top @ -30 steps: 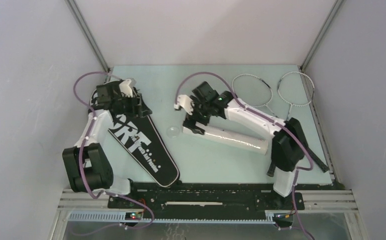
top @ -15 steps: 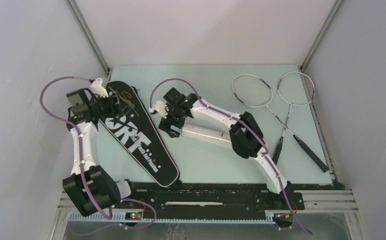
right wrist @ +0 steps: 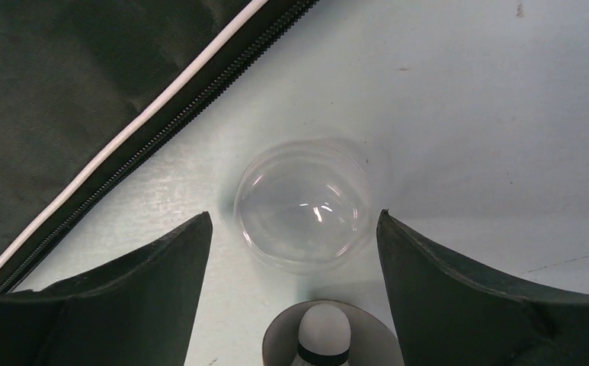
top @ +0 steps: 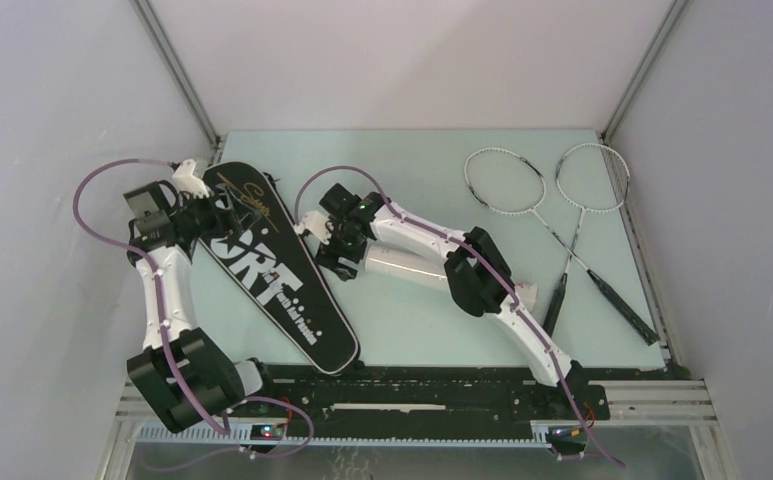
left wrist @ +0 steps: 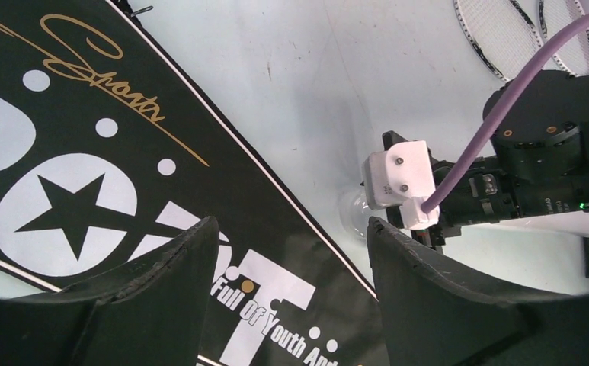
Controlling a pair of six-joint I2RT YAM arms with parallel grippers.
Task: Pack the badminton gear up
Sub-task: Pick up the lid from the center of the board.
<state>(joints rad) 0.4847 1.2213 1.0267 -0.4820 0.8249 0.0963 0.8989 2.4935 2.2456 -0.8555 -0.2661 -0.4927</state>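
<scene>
The black bag [top: 282, 280] lettered "SPORT" lies flat at the left, shown close in the left wrist view [left wrist: 123, 191]. My left gripper [top: 214, 215] hovers open over its wide end [left wrist: 291, 252], holding nothing. The long white tube [top: 442, 272] lies at mid-table, and a white shuttlecock [right wrist: 323, 335] sits in its open mouth. A clear round cap [right wrist: 304, 204] rests on the table just beyond that mouth. My right gripper [top: 326, 246] stands open astride the cap [right wrist: 292, 216], with a gap on each side. Two racquets [top: 547, 215] lie crossed at the back right.
The bag's zip edge [right wrist: 161, 114] runs close to the left of the cap. Grey enclosure walls [top: 82, 120] stand on both sides and behind. The right arm's forearm [top: 482, 275] lies over the tube. The racquet handles [top: 617, 300] reach toward the right front edge.
The left arm has swung left, its gripper still over the bag's wide end. The right gripper has travelled left along the tube to its mouth and now straddles the cap, jaws slightly narrower.
</scene>
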